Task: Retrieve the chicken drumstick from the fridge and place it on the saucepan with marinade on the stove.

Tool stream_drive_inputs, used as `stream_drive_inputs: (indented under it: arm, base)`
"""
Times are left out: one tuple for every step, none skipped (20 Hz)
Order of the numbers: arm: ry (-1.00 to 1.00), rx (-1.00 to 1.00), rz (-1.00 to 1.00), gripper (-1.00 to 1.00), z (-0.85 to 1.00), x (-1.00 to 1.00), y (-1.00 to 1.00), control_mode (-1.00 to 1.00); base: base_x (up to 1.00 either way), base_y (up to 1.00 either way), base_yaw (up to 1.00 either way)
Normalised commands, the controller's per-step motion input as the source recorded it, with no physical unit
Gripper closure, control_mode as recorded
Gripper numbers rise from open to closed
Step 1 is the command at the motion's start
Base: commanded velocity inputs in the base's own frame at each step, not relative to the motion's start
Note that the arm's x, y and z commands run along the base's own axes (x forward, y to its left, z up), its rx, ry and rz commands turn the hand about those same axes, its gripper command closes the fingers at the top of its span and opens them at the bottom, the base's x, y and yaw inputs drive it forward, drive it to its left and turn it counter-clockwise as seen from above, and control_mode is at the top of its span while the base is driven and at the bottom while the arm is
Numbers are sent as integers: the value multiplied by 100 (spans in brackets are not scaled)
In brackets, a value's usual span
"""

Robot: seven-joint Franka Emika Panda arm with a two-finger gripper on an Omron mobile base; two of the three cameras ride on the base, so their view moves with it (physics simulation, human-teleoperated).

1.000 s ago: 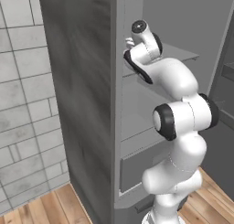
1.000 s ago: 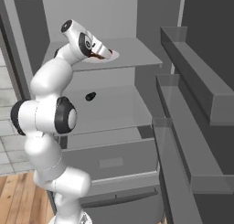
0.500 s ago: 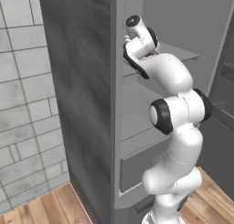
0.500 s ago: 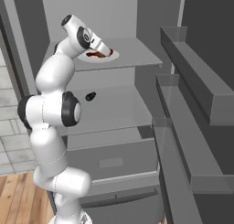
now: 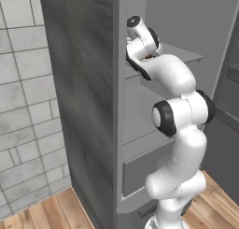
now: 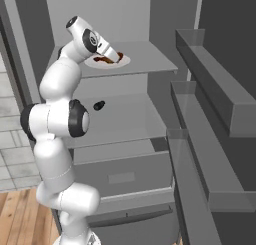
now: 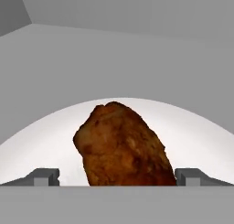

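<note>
The chicken drumstick [image 7: 122, 145], brown and glossy, lies on a white plate [image 7: 41, 141] on the top shelf of the open fridge [image 6: 150, 56]. My gripper [image 7: 118, 178] is open, and its two fingertips [image 7: 43, 176] stand one on each side of the drumstick's near end without closing on it. From the right base view the hand [image 6: 107, 49] slants down over the plate [image 6: 125, 61] and the drumstick [image 6: 106, 60]. In the left base view the gripper [image 5: 145, 59] reaches in past the fridge's side wall [image 5: 88, 83]. The saucepan and the stove are out of view.
A small dark object [image 6: 98, 105] lies on the middle shelf. Below it is the grey drawer [image 6: 120, 176]. The open door's racks [image 6: 210, 94] jut out at the right. A tiled wall [image 5: 28, 106] and wooden floor [image 5: 56, 209] lie left of the fridge.
The arm has reached deeper onto the top shelf, and the hand has come down over the plate to the drumstick. The jaws have stayed open.
</note>
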Motion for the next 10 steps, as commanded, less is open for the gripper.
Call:
stream_drive_inputs:
  arm:
    - [-2, 0, 0, -100, -9, 0, 0, -100]
    - [0, 0, 0, -100, 0, 0, 0, -100]
    - [0, 0, 0, -100, 0, 0, 0, -100]
    - [0, 0, 0, -100, 0, 0, 0, -100]
    - [0, 0, 0, -100, 0, 0, 0, -100]
    - [0, 0, 0, -100, 0, 0, 0, -100]
    - [0, 0, 0, -100, 0, 0, 0, -100]
    - [0, 0, 0, -100, 0, 0, 0, -100]
    - [0, 0, 0, -100, 0, 0, 0, -100]
    - [0, 0, 0, -100, 0, 0, 0, -100]
  base:
    - [0, 0, 0]
    - [0, 0, 0]
    - [0, 0, 0]
    - [0, 0, 0]
    - [0, 0, 0]
    - [0, 0, 0]
    - [0, 0, 0]
    - [0, 0, 0]
    - [0, 0, 0]
    - [0, 0, 0]
